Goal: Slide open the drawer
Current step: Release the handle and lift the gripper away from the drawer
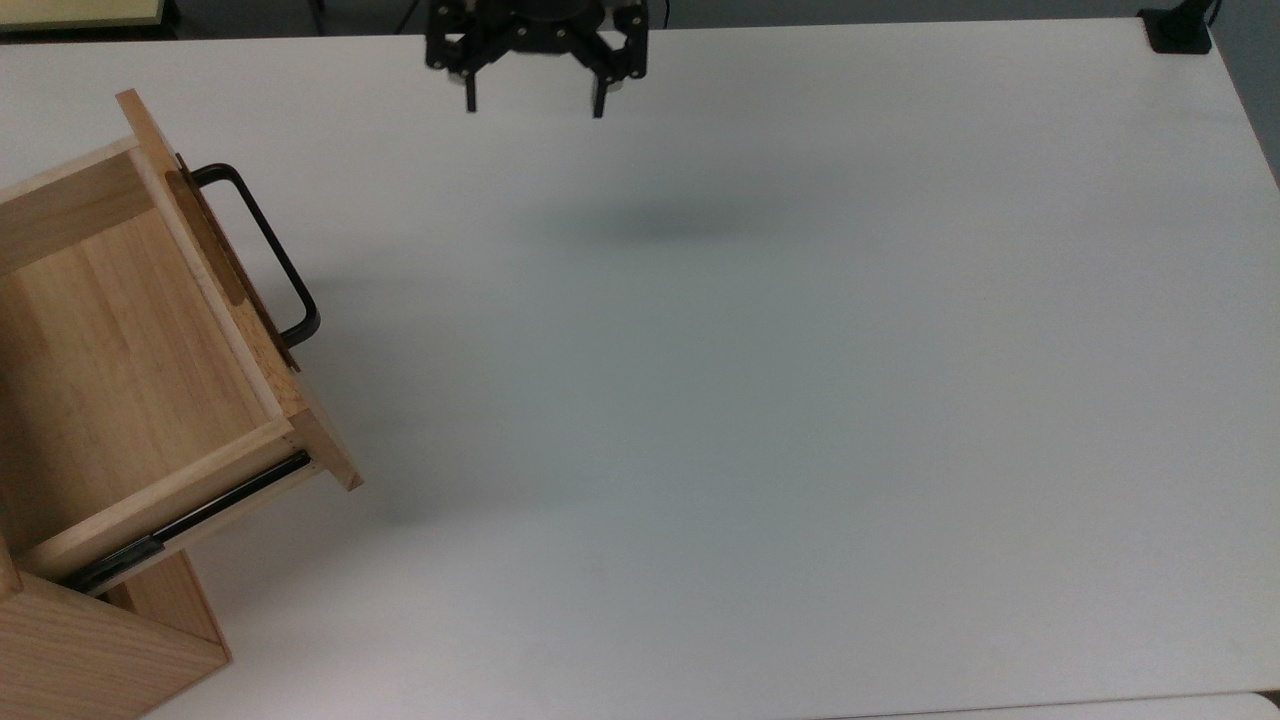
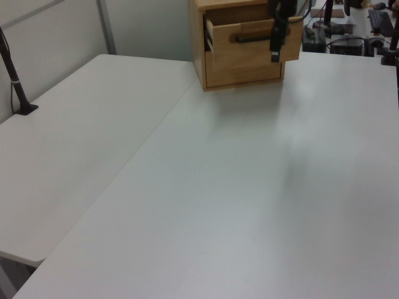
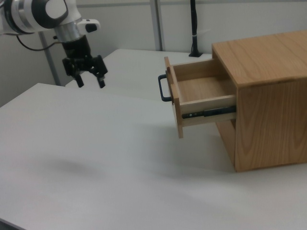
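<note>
The drawer (image 3: 199,93) stands pulled well out of the wooden cabinet (image 3: 268,96) at the top view's left edge of the white table (image 1: 750,400), its black side rail (image 3: 208,113) bared, so the slide looks done. The gripper (image 1: 532,100) hangs well apart from it, fingers spread wide and holding nothing. The rigid pine box likely glides lightly on its rails, and the stiff black bar handle (image 1: 270,250) is the natural hold.

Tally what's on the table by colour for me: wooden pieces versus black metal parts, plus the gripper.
Wood: 2 - the drawer, pulled out, and the cabinet body.
Black metal on the drawer: 2 - the bar handle and the side rail.
Gripper: 1 - the gripper, open, holding nothing, apart from the handle.
Total: 5.
</note>
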Controlling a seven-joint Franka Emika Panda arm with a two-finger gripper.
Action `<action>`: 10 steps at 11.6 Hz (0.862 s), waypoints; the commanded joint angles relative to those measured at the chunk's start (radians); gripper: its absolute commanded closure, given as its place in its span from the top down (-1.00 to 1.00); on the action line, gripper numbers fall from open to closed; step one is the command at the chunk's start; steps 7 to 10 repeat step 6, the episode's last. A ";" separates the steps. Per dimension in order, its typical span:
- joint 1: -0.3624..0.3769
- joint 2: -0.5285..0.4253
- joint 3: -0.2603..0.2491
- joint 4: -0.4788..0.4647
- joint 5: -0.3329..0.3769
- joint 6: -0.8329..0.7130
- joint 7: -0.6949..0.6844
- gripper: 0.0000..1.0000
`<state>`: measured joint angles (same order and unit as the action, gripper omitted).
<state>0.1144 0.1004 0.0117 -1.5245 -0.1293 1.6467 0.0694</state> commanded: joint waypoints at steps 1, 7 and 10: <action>-0.064 -0.045 0.059 -0.023 0.066 -0.100 0.112 1.00; -0.076 -0.031 0.040 -0.042 0.109 -0.082 0.110 1.00; -0.076 -0.031 0.040 -0.042 0.109 -0.082 0.110 1.00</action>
